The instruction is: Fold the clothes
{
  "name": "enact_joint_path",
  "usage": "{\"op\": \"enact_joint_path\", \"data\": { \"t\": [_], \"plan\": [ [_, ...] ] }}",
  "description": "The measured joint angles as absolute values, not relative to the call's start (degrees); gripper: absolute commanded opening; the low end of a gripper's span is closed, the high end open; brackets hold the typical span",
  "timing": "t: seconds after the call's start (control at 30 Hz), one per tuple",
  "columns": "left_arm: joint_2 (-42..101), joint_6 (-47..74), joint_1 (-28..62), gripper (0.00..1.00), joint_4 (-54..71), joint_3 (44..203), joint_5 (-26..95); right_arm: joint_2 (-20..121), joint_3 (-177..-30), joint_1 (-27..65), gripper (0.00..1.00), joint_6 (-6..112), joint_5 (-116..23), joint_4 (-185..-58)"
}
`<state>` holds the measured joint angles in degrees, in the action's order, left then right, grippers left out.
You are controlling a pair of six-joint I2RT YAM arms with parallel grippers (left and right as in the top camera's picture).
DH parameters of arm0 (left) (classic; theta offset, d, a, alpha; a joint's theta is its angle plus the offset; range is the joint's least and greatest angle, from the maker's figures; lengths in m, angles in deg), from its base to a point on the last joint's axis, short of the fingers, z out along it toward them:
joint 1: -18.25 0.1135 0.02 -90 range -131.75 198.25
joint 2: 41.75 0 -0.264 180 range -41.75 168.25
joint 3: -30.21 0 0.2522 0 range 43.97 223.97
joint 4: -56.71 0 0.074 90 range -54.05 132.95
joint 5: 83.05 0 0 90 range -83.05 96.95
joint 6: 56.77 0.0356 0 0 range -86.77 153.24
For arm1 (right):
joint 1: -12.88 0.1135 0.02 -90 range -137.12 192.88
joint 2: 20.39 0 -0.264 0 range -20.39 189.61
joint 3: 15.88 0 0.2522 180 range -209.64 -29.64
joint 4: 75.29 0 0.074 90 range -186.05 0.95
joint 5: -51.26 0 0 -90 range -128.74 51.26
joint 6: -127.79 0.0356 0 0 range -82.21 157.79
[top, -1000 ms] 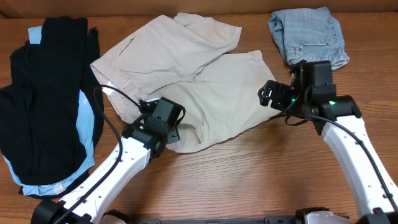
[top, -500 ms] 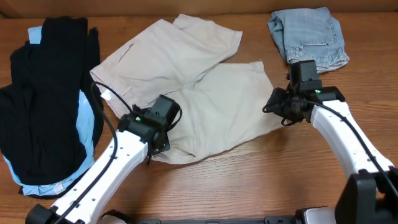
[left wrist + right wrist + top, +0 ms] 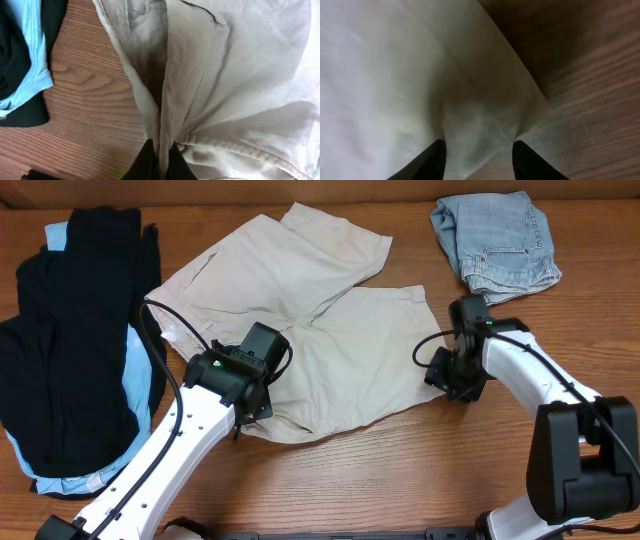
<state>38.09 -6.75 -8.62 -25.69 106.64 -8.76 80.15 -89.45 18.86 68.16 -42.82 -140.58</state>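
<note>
The pale beige shorts [image 3: 310, 320] lie spread across the middle of the table, waistband to the lower left. My left gripper [image 3: 244, 412] is shut on a raised fold of them near the waistband edge; the left wrist view shows that fold [image 3: 162, 100] squeezed between the dark fingers of the left gripper [image 3: 160, 152]. My right gripper [image 3: 445, 373] sits at the right leg's lower hem corner. In the right wrist view the right gripper [image 3: 479, 146] stands half closed, with the puckered corner of the shorts [image 3: 475, 120] bunched between the fingers.
A black garment [image 3: 80, 330] on a light-blue one [image 3: 137, 375] lies piled at the left; the light-blue hem [image 3: 27, 55] shows near my left gripper. Faded denim shorts [image 3: 495, 240] lie folded at the back right. Bare wooden table [image 3: 400, 470] runs along the front.
The left gripper closed from partly open onto the beige shorts; the right went from wide open to half closed. The left arm shifted slightly left and toward the front, bunching the waistband. The right arm came down onto the leg corner.
</note>
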Motion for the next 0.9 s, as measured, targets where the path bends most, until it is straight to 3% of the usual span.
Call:
{"op": "enact_joint_path", "data": {
  "t": [0.2,0.23,0.27,0.3,0.33,0.63,0.9],
  "plan": [
    [38.1,-6.6,-8.6,0.04,-24.7,106.6,-8.8,79.8,-85.3,18.9,0.45,69.9,-42.8,-137.1],
    [38.1,-6.6,-8.6,0.04,-24.6,106.6,-8.8,79.7,-85.2,18.9,0.40,70.0,-42.8,-136.3],
    [38.1,-6.5,-8.6,0.04,-24.4,106.6,-8.8,79.7,-85.1,18.9,0.28,70.0,-42.7,-135.4],
    [38.1,-6.2,-8.6,0.04,-24.2,106.6,-8.8,79.7,-85.1,18.9,0.08,69.9,-42.7,-134.5],
    [38.1,-5.8,-8.6,0.04,-24.1,106.6,-8.8,79.7,-85.1,18.8,0.04,70.4,-42.6,-133.6],
    [38.1,-4.9,-8.6,0.04,-25.0,106.7,-8.7,78.1,-86.0,13.9,0.04,71.3,-43.9,-143.0],
    [38.1,-4.1,-8.6,0.04,-29.9,106.7,-5.6,63.9,-86.1,9.9,0.04,71.7,-45.6,-159.2]
  ]
}}
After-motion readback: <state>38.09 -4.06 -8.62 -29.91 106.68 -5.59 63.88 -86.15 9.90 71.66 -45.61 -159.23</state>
